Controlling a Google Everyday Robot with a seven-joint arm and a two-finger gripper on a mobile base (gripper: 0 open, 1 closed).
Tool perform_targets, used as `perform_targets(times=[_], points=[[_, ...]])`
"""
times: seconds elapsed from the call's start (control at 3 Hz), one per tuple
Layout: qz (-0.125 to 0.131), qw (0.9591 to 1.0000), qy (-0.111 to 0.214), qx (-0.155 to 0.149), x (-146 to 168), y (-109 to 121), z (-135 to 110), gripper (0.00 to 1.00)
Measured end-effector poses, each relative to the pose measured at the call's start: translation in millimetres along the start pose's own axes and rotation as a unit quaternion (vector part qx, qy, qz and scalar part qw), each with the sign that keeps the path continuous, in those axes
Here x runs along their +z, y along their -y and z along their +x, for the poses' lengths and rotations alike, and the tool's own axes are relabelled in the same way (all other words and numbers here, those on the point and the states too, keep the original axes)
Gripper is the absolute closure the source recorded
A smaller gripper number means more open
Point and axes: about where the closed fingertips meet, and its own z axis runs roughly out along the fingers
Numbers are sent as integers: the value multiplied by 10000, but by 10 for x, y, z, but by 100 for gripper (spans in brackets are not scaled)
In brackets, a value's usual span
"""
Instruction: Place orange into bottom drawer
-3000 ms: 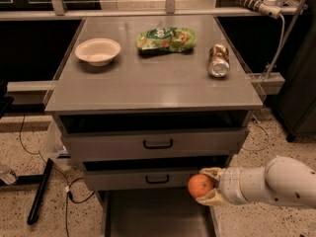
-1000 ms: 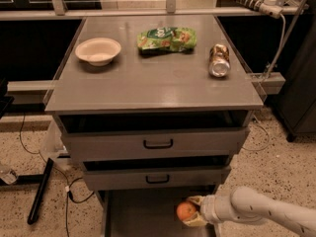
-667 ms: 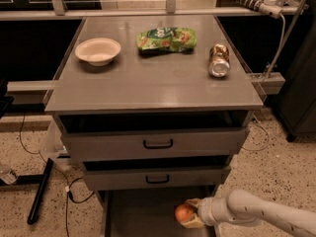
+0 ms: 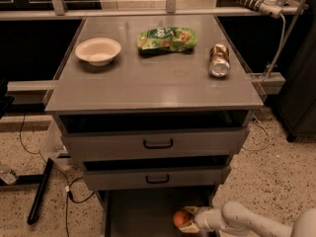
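Down at the far left, a black bar [image 4: 38, 190] lies slanted on the speckled terrazzo floor [image 4: 276, 177], with a thin dark cable trailing beside it. The desk [image 4: 158, 85] itself is a grey metal cabinet with a flat, dull matte top. On its left rear sits a shallow white bowl [image 4: 98, 51], round and smooth, upright. Further along the back lies a crinkled green snack bag [image 4: 166, 38], flat and glossy, and to the right of that a shiny metal can [image 4: 219, 60] lies on its side with its end facing me. Below the top are two grey drawer fronts, the upper [image 4: 98, 144] and the lower [image 4: 113, 179], each with a black loop handle in the middle. Under them the bottom drawer [image 4: 143, 211] is pulled out, a plain flat grey floor with thin side walls. Over its right part, near the front, is the orange [image 4: 179, 219], round and bright-skinned; I cannot tell whether it touches the drawer floor. The end effector [image 4: 187, 220] reaches in from the right, its pale fingers [image 4: 192, 212] clamped on the orange above and below, the fruit sitting at their tips on the left side. Behind it, the smooth, rounded whitish arm [image 4: 247, 221] runs off to the lower right corner.
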Motion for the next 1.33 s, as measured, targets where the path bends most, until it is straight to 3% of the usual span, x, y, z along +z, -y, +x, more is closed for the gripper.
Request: perform_targets(times=[0.33,0.67,1.0,1.33], points=[[-17,10000,27,-47,304,-11,278,100],[-35,10000,2,-81,484,-32,394,100],[-35,10000,2,-81,472,-32,381,84],[-36,10000,2,-81,472,-32,381,60]])
